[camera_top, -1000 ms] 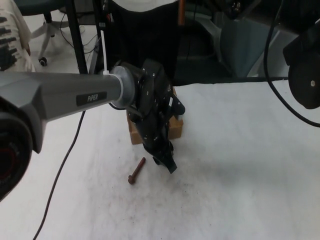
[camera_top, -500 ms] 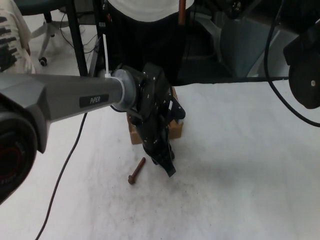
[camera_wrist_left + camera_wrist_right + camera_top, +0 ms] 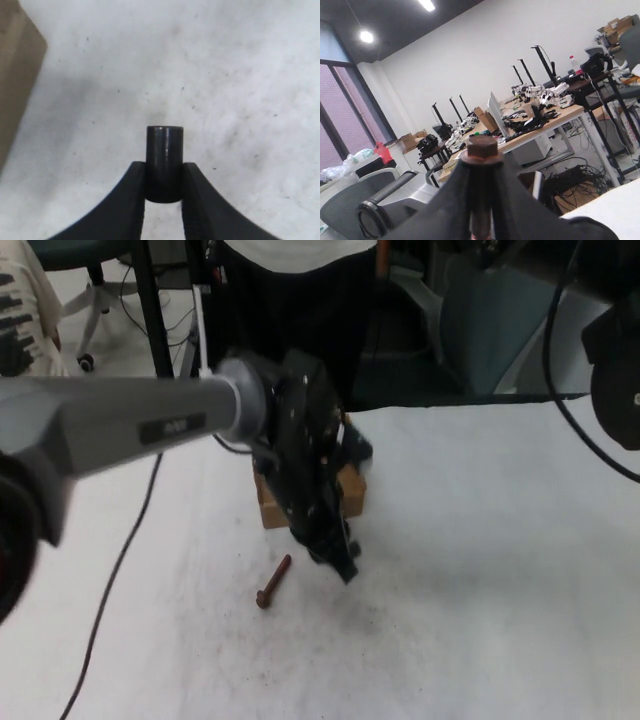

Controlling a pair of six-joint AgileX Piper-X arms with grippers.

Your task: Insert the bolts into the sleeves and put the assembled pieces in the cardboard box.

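The left gripper (image 3: pixel 164 169) is clamped on a short, dark, smooth-walled metal sleeve (image 3: pixel 164 147). Its fingers (image 3: pixel 135 190) pinch the lower half and leave the open end free. In the high view this gripper (image 3: pixel 335 555) hangs nose-down over the white cloth-covered bench (image 3: pixel 480 560). The small brown cardboard box (image 3: pixel 268 508) sits at its 12 o'clock, partly hidden behind the wrist. A loose rusty-brown steel bolt (image 3: pixel 272 582) lies flat on the cloth at the gripper's 8 o'clock, near it but apart.

The right gripper (image 3: pixel 481 167) is closed round the shank of a second rusty hex-head bolt (image 3: pixel 482 146), whose head stands clear of the fingertips. This gripper faces out across the room, not down at the bench. The shank's far end hangs free past the fingers.

Both parts look small, rigid and dense for their size, so neither should crush or bend. The sleeve is probably the trickier one: its round, slick wall could swivel or slip between flat pads, so a firm mid-wall grip that keeps the bore open suits it. The rust on the bolts should give some friction. The loose one lies low on the cloth and is best taken across mid-shank, with the fingers square to its length — it may roll if nudged from one side.
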